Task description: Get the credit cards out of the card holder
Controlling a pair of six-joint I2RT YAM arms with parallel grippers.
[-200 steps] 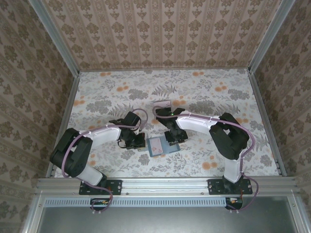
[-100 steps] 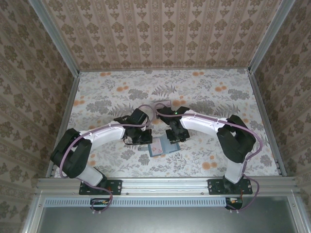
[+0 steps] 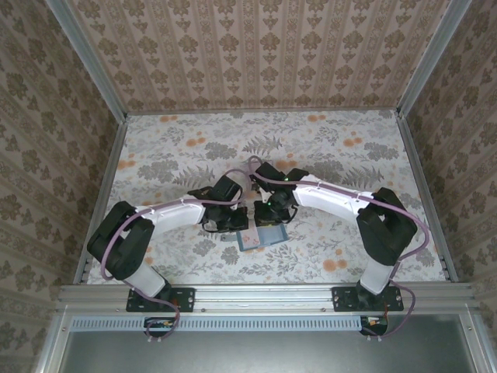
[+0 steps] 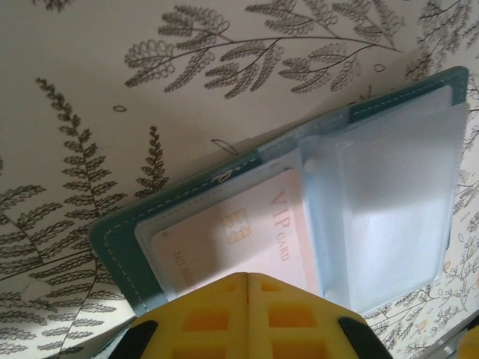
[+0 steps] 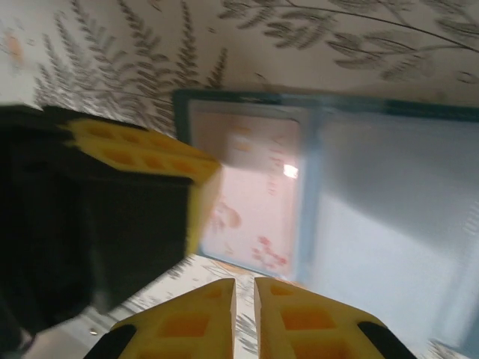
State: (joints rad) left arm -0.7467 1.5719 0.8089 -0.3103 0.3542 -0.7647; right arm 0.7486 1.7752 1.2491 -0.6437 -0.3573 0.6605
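Progress: partway at best. Not yet out: one pale card. Pinched by either gripper: nothing.

Left gripper (image 4: 248, 293): fingers pressed together, empty. Poised over the far edge of the holder, over the card-bearing panel; contact impossible to confirm. Probably there to pin the holder down, as a judgement only.

Right gripper (image 5: 245, 295): fingers almost together, slim gap between, nothing in it. Hangs over the holder's far edge, with the left gripper's yellow finger close by on its left.

Card (image 4: 238, 233): directly below the left fingertips, tucked under a clear pocket. Pale pink face, gold chip, "VIP CARD" lettering. Flat and fully seated, no corner proud of the pocket to catch.

Holder (image 4: 389, 213): lies open and flat, just below both grippers. Teal outside with pale stitching along the edge, greyer-blue lining, two clear pockets side by side across a centre fold. Panel off to the right of the left gripper: pocket apparently empty, though glare and frosting prevent certainty.

Table (image 4: 90, 67): pale cloth with a fern print, beyond the holder on every side.

Left to do, by judgement: work the pink card out of its pocket and clear of the holder, then check the second pocket.
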